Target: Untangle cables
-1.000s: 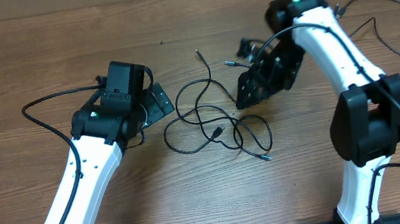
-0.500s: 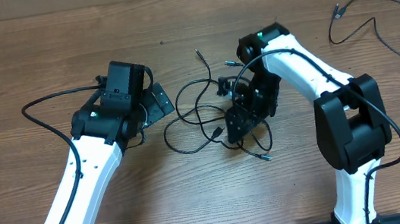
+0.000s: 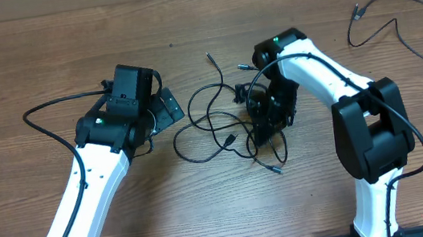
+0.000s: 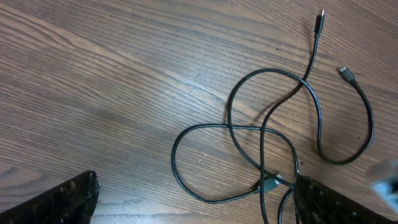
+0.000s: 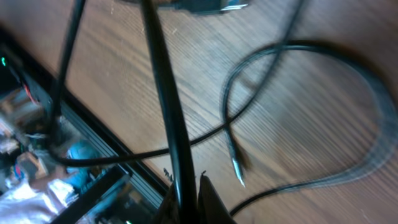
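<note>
Along the near edge of the surface (image 3: pixel 224 218), the two white arms come up from the left and right corners, with a broad stretch of bare wood between them. Just beyond that stretch lie the cables (image 4: pixel 261 127), thin black cords looped over one another near the middle. Their nearest plug (image 3: pixel 280 168) points toward the near edge with open wood around it. Over the right side of the tangle, the right end effector (image 5: pixel 186 199) has its fingers pressed together on one black strand, which runs straight up through its wrist view, and another loop lies on the wood beside it. Left of the tangle, the left end effector (image 3: pixel 166 108) is spread wide. Its fingers (image 4: pixel 65 199) sit at either side of its wrist view, and the cords' left loops lie on the wood between them. A silvery-grey plug (image 4: pixel 268 183) rests inside the tangle. Farther back, two loose plug ends (image 4: pixel 321 14) reach away from the loops into open wood. Well apart toward the far right corner, a lone cord (image 3: pixel 356 13) curves close to the right edge, and a bare strip runs along the far edge.
</note>
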You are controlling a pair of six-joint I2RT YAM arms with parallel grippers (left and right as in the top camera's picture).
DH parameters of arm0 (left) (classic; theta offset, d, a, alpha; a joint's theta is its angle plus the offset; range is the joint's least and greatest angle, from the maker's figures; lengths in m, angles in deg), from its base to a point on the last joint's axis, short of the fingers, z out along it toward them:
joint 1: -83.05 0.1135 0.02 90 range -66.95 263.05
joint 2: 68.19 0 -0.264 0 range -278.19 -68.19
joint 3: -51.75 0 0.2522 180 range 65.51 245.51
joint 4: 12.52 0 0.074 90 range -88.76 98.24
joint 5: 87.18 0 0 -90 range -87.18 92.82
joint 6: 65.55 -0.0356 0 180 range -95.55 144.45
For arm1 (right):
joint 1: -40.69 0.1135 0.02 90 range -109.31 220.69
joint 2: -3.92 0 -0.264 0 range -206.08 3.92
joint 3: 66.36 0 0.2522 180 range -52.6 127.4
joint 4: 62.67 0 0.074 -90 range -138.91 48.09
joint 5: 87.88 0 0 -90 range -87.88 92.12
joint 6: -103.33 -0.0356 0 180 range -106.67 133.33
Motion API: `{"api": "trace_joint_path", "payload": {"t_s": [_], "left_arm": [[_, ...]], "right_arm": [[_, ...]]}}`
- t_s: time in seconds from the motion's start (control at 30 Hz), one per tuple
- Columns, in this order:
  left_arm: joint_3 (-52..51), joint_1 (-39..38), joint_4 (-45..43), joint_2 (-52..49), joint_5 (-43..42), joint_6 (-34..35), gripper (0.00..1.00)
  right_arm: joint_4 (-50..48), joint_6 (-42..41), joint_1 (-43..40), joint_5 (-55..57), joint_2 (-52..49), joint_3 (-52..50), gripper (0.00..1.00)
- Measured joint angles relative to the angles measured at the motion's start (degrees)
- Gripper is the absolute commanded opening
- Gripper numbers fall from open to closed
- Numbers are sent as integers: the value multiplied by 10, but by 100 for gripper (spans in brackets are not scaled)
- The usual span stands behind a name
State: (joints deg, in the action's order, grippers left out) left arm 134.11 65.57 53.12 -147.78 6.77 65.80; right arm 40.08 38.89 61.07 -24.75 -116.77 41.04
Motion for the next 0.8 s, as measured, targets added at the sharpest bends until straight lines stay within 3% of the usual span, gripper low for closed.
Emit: {"api": "trace_joint_path", "payload": {"t_s": [0.13,0.37,0.67,0.8], "left_arm": [[0,0,0,0,0,0,100],[0,0,1,0,2,0,100],[0,0,0,0,2,0,100],[0,0,0,0,2,0,100]], "right_arm": [[47,-68,-11,42,1,117,4],[82,-193,-28,168,10,438,4],[12,-241,-31,203,48,802,4],[-52,-248,-31,205,94,851,4]]}}
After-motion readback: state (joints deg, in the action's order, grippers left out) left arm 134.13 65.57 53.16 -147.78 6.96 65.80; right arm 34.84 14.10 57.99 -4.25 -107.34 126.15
